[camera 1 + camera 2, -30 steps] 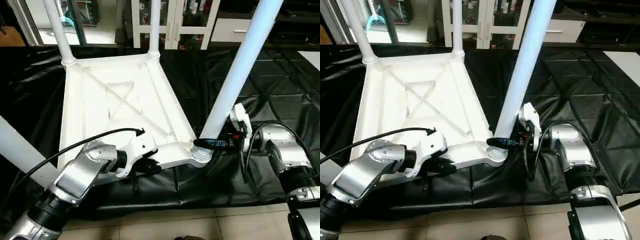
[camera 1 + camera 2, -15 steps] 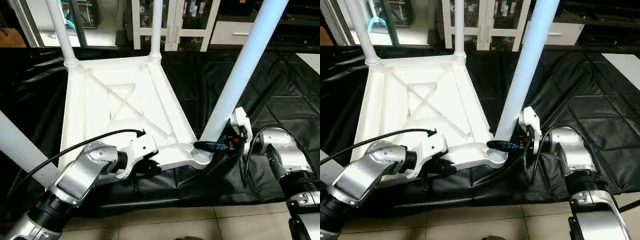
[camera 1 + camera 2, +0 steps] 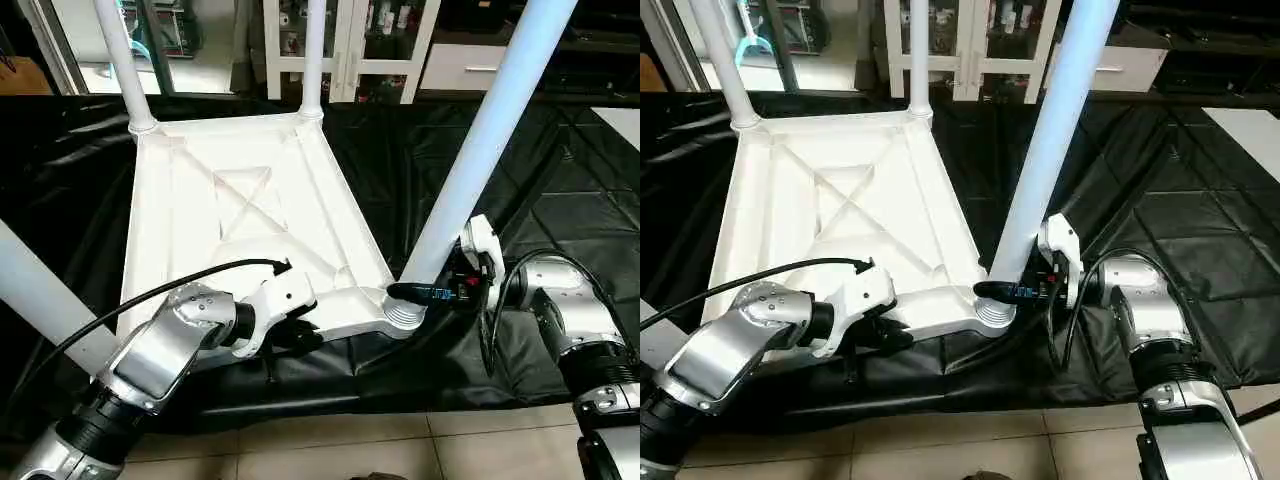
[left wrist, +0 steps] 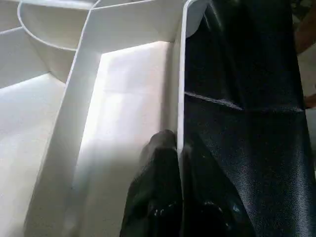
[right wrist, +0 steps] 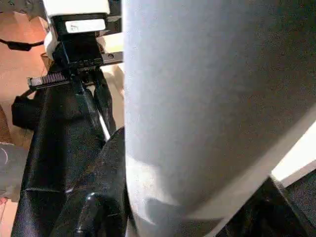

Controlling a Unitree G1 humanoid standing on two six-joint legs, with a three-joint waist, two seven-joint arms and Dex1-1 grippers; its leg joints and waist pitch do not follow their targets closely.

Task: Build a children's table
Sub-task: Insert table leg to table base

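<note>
**Both grippers on the upturned table**

The white table top (image 3: 240, 220) lies underside up on a black sheet (image 3: 560, 190), its diagonal ribs showing. At the far left a leg (image 3: 40, 295) slants up from the near left corner. The left gripper (image 3: 295, 335) is pinched tight on the top's near rim — in the left wrist view its black fingers (image 4: 158, 192) stand one on each side of the thin white wall. Two legs (image 3: 120, 60) stand in the far corner sockets. Further right, the right gripper (image 3: 420, 292) sits closed around the base of the near right leg (image 3: 480, 150) — just above its round socket (image 3: 403, 315). Behind stands a white cabinet (image 3: 350, 40).
</note>
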